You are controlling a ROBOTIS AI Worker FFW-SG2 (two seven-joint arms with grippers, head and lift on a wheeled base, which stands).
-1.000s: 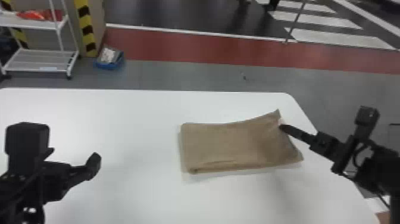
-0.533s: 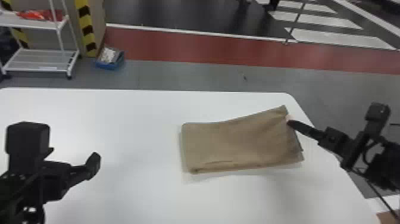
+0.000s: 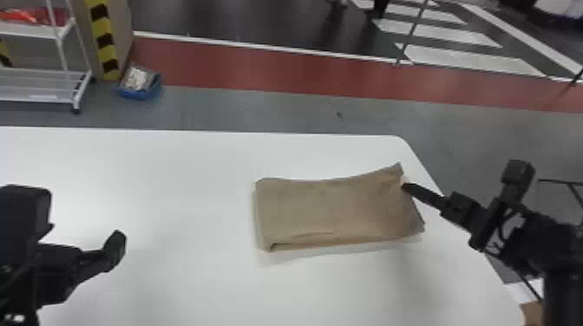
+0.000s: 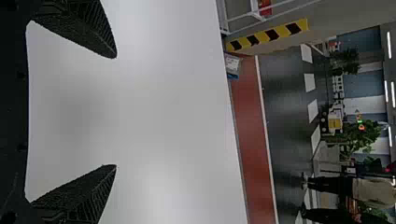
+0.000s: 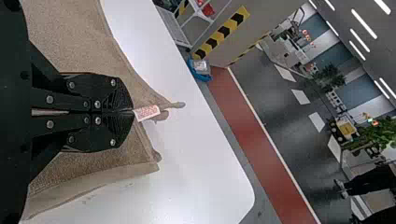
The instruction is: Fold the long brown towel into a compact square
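Note:
The brown towel (image 3: 329, 212), folded into a rectangle, lies on the right half of the white table (image 3: 173, 195). Its far right corner is pulled up, and my right gripper (image 3: 405, 186) holds the right edge near that corner. In the right wrist view my right gripper (image 5: 133, 111) is shut on the edge of the towel (image 5: 79, 37), beside a small white tag (image 5: 147, 112). My left gripper (image 3: 115, 251) waits over the table's left side, away from the towel. In the left wrist view my left gripper (image 4: 116, 112) stands open with bare tabletop between its fingers.
Beyond the table's far edge a blue bin (image 3: 139, 84) sits on the floor beside a white wire shelf (image 3: 43, 82) and a yellow-black striped post (image 3: 103, 39). The table's right edge runs under my right arm.
My right gripper has shifted a little to the right, drawing the towel's far right corner outward with it. The left arm has kept still.

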